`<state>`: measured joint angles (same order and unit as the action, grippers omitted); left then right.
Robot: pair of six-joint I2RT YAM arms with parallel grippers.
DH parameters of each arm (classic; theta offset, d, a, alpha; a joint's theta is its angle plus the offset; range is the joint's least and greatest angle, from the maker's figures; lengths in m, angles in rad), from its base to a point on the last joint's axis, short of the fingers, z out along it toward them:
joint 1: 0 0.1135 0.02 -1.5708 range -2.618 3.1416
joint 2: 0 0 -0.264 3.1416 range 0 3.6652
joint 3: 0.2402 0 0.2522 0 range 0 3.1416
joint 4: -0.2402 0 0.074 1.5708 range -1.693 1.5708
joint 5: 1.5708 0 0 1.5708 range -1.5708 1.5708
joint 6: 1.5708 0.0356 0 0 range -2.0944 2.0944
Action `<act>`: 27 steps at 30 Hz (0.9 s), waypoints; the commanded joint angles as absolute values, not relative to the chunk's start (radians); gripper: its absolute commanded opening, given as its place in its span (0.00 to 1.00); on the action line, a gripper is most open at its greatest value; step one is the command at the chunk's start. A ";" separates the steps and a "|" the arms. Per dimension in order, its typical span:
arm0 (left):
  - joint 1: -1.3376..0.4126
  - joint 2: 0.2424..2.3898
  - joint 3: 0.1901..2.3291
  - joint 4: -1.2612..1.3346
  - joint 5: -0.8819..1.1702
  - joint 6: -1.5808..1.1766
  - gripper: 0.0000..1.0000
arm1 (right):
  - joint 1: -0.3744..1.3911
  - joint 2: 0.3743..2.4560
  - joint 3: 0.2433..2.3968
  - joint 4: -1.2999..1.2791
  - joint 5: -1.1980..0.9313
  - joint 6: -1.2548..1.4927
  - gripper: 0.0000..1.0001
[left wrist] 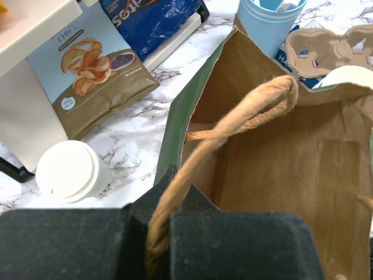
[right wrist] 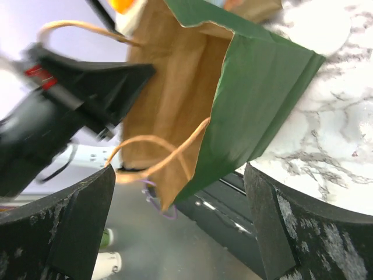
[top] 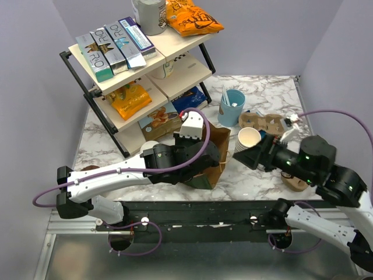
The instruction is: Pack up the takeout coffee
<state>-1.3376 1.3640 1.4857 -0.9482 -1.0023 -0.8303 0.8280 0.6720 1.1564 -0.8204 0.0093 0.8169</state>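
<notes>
The takeout coffee (left wrist: 70,171), a small cream cup with a round white lid, stands on the marble beside the rack's foot, left of the paper bag (left wrist: 280,163). In the top view it (top: 150,145) peeks out behind my left arm. My left gripper (left wrist: 160,219) is shut on the bag's twine handle (left wrist: 233,122) and holds the bag's mouth up. The bag (top: 214,153) is brown inside and green outside. My right gripper (right wrist: 180,192) stands wide open, with nothing between its fingers, just right of the bag's green side (right wrist: 256,87).
A lidless cream cup (top: 249,139) stands right behind my right gripper (top: 245,157). Farther back are a light blue cup with white sticks (top: 232,107) and a cardboard cup carrier (top: 265,121). A snack rack (top: 140,70) fills the back left.
</notes>
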 commanded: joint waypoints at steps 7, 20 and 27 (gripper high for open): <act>-1.327 1.402 1.546 -1.023 -1.031 -0.917 0.00 | 0.824 0.595 1.052 -0.706 -0.175 1.009 1.00; -1.328 1.443 1.563 -1.038 -1.026 -0.953 0.00 | 0.824 0.623 0.969 -0.572 -0.092 1.192 0.99; -1.327 1.450 1.563 -1.034 -1.031 -0.963 0.00 | 0.825 0.632 1.028 -0.605 -0.158 1.218 0.98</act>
<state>-1.3289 1.4391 1.5314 -1.0332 -1.0027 -0.9421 0.8249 0.6342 0.9974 -0.5953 -0.1349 1.1706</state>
